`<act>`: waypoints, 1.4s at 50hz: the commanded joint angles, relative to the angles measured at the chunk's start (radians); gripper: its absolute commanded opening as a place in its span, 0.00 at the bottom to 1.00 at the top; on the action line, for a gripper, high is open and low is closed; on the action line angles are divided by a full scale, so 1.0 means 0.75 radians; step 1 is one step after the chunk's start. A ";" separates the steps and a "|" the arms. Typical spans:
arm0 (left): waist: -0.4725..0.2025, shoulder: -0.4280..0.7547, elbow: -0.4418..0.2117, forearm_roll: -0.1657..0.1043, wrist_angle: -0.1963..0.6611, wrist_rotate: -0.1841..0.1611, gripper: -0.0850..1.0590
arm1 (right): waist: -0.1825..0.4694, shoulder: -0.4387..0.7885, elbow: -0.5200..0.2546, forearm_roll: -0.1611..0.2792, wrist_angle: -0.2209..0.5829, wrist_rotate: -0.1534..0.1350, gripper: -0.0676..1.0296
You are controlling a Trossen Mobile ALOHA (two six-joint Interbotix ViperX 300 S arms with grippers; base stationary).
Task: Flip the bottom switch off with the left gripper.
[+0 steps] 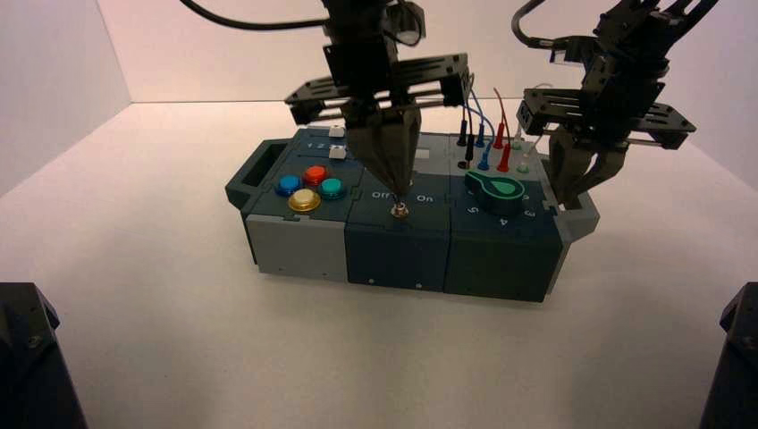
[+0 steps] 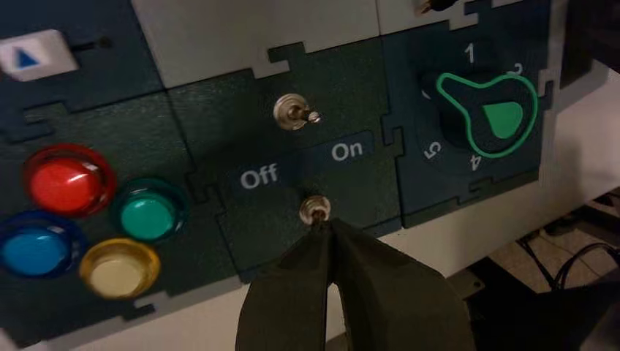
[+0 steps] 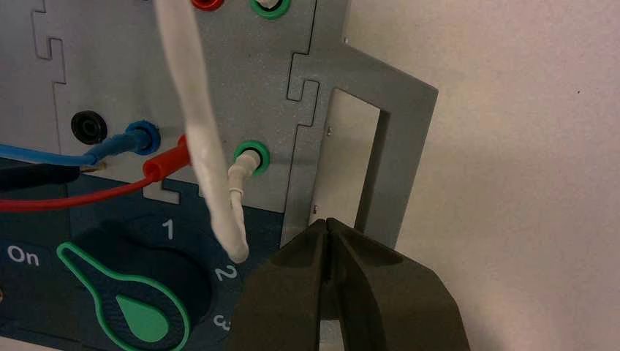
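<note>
The bottom switch [image 2: 314, 210] is a tiny silver toggle in the box's middle dark panel, just below the "Off" and "On" lettering; from above the switch [image 1: 400, 211] sits near the box's front edge. My left gripper [image 2: 322, 224] is shut, its fingers meeting as a pointed wedge whose tip touches the switch's lever. From above the left gripper [image 1: 398, 198] points straight down onto it. The lever's position is hidden by the tip. My right gripper [image 1: 569, 201] hangs shut over the box's right end; up close the right gripper [image 3: 327, 224] holds nothing.
A twin silver toggle [image 2: 295, 113] stands behind the lettering, its lever leaning to the On side. Red, green, blue and yellow buttons [image 2: 67, 181] lie to the left, and a green-edged knob [image 2: 488, 113] to the right. Plugged wires [image 1: 483, 134] rise at the back right.
</note>
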 commanded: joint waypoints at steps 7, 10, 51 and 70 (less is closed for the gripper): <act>0.031 -0.127 -0.022 0.025 0.067 0.006 0.05 | 0.020 -0.102 0.006 -0.008 0.070 -0.055 0.04; 0.031 -0.147 -0.022 0.037 0.094 0.008 0.05 | 0.020 -0.145 0.000 -0.006 0.127 -0.070 0.04; 0.035 -0.241 -0.029 0.178 0.198 0.022 0.05 | 0.020 -0.515 -0.002 0.014 0.364 -0.217 0.04; 0.033 -0.250 -0.031 0.176 0.198 0.022 0.05 | 0.020 -0.569 0.018 0.031 0.350 -0.247 0.04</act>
